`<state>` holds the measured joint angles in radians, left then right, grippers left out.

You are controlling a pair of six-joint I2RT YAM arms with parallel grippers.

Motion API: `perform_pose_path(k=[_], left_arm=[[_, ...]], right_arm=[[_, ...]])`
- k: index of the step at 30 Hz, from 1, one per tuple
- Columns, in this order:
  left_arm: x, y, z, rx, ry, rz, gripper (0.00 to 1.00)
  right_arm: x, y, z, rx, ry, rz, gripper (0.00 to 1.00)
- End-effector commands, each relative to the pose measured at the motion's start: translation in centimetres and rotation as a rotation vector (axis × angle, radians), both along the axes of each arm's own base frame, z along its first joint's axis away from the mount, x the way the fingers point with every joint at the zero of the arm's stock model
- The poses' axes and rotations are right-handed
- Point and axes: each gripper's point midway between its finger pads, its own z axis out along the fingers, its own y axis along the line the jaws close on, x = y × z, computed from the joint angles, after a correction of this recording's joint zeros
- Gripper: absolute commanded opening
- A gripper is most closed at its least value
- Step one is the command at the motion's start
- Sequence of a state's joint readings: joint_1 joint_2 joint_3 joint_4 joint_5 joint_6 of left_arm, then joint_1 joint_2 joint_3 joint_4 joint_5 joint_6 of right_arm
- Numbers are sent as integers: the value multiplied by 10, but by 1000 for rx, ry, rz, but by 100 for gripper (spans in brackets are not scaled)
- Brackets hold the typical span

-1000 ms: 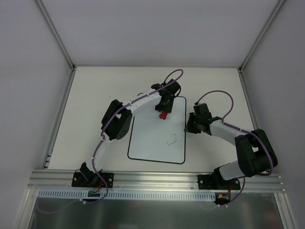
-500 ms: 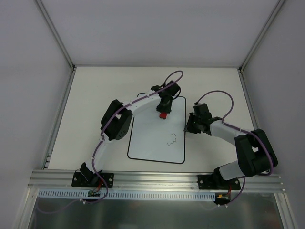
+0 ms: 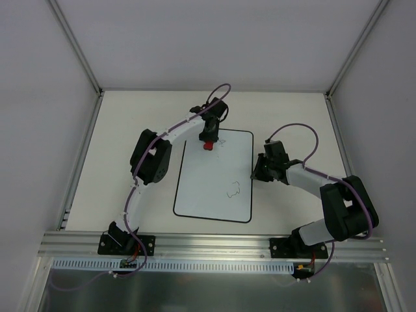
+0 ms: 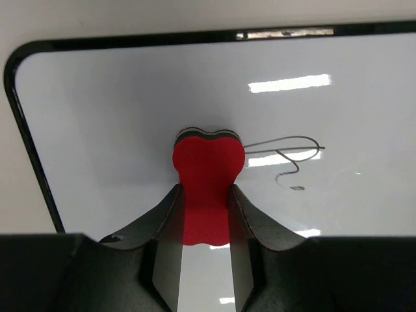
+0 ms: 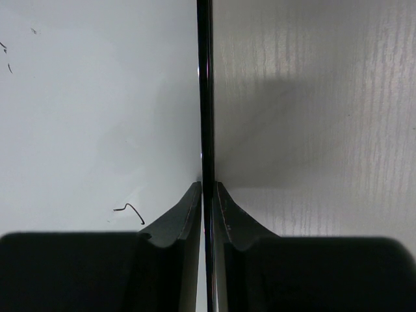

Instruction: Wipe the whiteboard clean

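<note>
The left end effector (image 4: 207, 198) grips the eraser (image 4: 208, 159) — press flat, sweep across the scribble (image 4: 286, 153); the right end effector (image 5: 207, 201) pinches the board (image 5: 97, 97) by its edge — hold firm.

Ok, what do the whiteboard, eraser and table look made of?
Whiteboard: glossy, smooth white sheet showing sharp light reflections, with a thin black rim, probably plastic. Eraser: matte red, looks like foam or felt, with a dark layer at its far edge. Table: pale matte top with faint wood grain, likely laminate.
</note>
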<state>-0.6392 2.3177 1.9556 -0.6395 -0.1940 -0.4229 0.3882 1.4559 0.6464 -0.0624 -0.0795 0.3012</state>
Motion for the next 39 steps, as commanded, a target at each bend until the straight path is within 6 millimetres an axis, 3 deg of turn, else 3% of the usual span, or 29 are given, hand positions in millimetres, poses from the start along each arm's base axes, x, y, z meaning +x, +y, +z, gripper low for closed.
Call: perform_pose_path(k=[1, 6, 11, 19, 23, 25, 29, 30, 33, 39], left_arm=[[14, 6, 1, 52, -37, -38, 1], [27, -5, 2, 55, -55, -115, 0], [22, -26, -5, -1, -18, -198, 0], [-31, -80, -21, -31, 58, -376, 0], [-58, -93, -31, -31, 105, -397, 0], [-59, -85, -35, -14, 113, -363, 0], [-34, -50, -19, -15, 86, -195, 0], [-22, -30, -18, -16, 87, -121, 0], [-2, 4, -4, 18, 42, -38, 0], [28, 22, 4, 21, 5, -33, 0]], right_arm=[[-24, -9, -25, -58, 98, 25, 14], [-23, -9, -25, -59, 98, 25, 13], [-22, -9, -24, -63, 94, 30, 13], [-19, -8, -24, -65, 92, 29, 13], [-19, -7, -25, -63, 96, 27, 13], [-18, -7, -25, -65, 97, 28, 13], [-19, -7, -26, -64, 100, 29, 13], [-20, -7, -26, -63, 102, 28, 13], [-20, -7, -27, -63, 104, 27, 13], [-20, -7, -27, -64, 101, 24, 13]])
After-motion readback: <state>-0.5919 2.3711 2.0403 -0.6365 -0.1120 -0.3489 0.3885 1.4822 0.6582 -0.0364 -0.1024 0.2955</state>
